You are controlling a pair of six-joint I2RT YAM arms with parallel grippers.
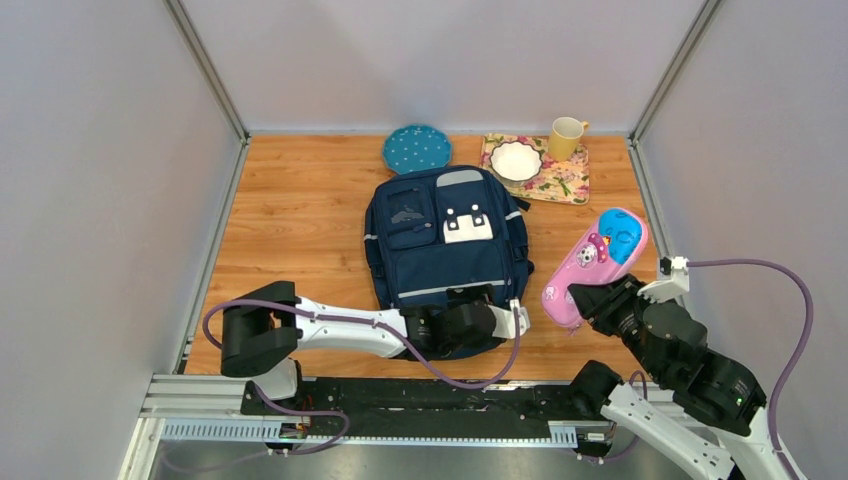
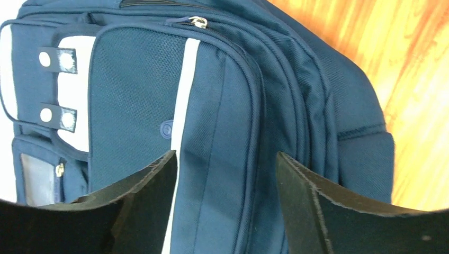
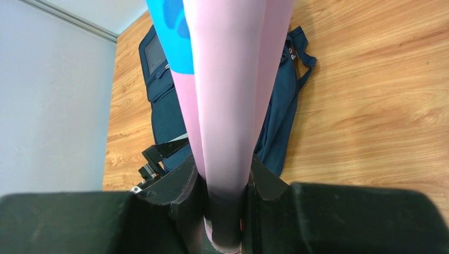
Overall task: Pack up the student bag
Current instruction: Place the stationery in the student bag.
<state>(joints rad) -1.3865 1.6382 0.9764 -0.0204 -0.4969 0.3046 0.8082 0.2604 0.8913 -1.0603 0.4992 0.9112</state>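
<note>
Across the wooden surface [image 1: 300, 200] we see the large navy blue fabric student bag [image 1: 440, 250] lying flat at centre, long axis near-to-far, our left gripper [image 2: 225, 161] spread wide over its near end, our right gripper [image 3: 225, 177] clamping a pink fabric pencil case [image 1: 595, 265] just right of it.

The navy student bag [image 1: 420, 262] lies flat, front pockets and white patch upward.
</note>
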